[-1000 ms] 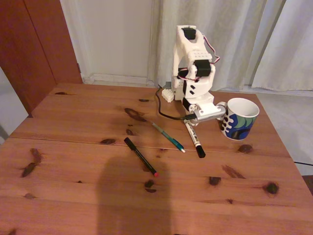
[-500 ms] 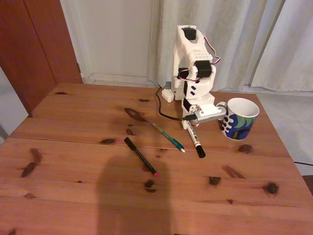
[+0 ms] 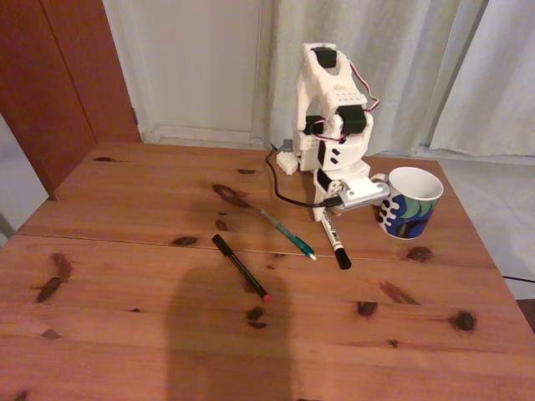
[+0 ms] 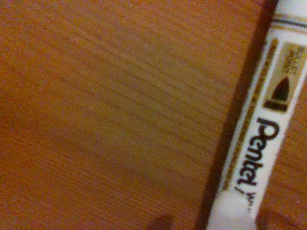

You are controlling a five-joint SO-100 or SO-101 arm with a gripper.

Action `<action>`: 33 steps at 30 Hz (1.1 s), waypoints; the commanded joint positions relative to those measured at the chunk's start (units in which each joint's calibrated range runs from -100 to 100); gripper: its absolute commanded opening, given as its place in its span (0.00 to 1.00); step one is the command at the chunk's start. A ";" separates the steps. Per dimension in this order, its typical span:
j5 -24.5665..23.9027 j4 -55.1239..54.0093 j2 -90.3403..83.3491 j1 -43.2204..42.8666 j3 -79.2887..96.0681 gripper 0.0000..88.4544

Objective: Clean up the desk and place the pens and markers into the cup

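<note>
End effector (image 3: 328, 213) over marker (image 3: 333, 237), beside cup (image 3: 409, 202)

White marker (image 4: 261, 139) barrel — black "Pentel" lettering, small gold label above — print too blurred to read

Premises probably domestic: pale curtains (image 3: 435, 67), a wooden door (image 3: 71, 75), knotty pine table (image 3: 150, 276), patterned mug (image 3: 410, 203)

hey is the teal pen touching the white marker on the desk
Apart. The fixed view shows bare desk between the teal pen and the white marker along their whole lengths; they lie side by side without crossing.
</note>
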 commanded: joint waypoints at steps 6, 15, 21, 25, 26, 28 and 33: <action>-0.05 -11.98 -0.14 -1.57 7.31 0.21; 0.11 -13.27 -0.14 -1.01 7.67 0.20; 0.21 -13.27 -0.14 -0.85 7.76 0.20; 0.32 -13.27 1.10 0.19 7.49 0.20; 0.32 -13.27 1.60 0.36 7.22 0.20; 0.32 -13.44 2.34 0.52 6.85 0.20; 0.26 -18.60 3.42 1.00 7.76 0.20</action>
